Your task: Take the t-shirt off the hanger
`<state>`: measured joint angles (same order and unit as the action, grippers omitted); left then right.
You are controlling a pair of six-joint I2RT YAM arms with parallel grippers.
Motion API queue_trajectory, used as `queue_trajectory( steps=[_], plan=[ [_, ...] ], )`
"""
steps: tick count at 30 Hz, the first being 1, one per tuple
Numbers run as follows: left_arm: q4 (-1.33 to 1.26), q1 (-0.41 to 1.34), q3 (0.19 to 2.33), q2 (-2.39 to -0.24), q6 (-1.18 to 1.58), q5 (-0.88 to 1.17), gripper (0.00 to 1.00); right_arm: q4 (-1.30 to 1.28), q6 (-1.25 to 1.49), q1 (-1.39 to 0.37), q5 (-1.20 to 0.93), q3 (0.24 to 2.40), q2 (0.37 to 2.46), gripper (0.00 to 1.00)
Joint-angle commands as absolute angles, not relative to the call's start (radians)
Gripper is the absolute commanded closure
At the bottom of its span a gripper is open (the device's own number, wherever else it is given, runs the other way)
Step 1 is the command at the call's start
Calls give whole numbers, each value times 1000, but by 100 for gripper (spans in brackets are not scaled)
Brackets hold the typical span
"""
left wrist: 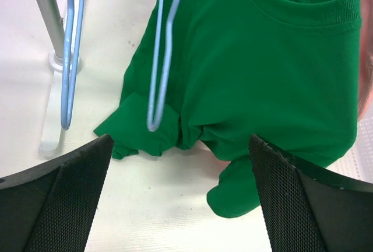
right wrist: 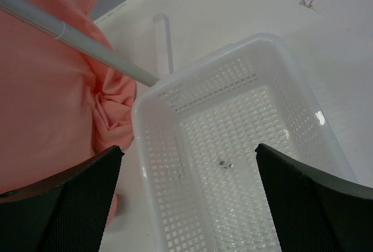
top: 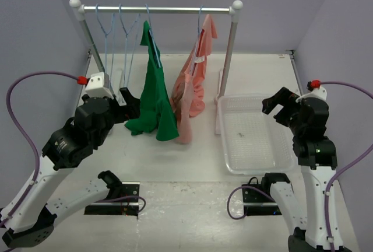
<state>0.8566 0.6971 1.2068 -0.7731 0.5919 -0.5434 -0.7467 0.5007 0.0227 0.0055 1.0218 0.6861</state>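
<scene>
Both arms stand raised with elbows bent; left gripper [top: 129, 105] and right gripper [top: 277, 109] spread their fingers wide, each aimed inward

The t-shirt [top: 195, 83] and the green shirt [left wrist: 262, 77] are soft, matt knit cloth, and the green one has a ribbed collar. The hanger [top: 200, 21] is thin, smooth-coated wire on a smooth grey metal rail [top: 169, 10]. The basket [right wrist: 152, 147] is glossy, translucent perforated plastic.
</scene>
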Motion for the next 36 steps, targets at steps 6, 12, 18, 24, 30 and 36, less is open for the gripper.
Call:
queue_trajectory(
  steps=[6, 12, 18, 24, 30, 36],
  plan=[
    [868, 701, 1291, -802, 597, -539, 0, -580, 457, 26, -216, 997, 620, 1],
    [873, 701, 1468, -919, 509, -409, 0, -546, 451, 8, -334, 1058, 693, 1],
    [845, 701, 1777, -1150, 381, -136, 0, -538, 445, 8, -265, 1032, 689, 1],
    [744, 704, 1923, -1319, 319, -14, 0, -545, 439, 8, -241, 1023, 706, 1],
    [643, 704, 2048, -1534, 250, -156, 0, -549, 433, 8, -230, 1019, 695, 1],
    [525, 704, 2059, -1629, 192, -132, 1, -543, 426, 8, -213, 1000, 684, 1]
  ],
)
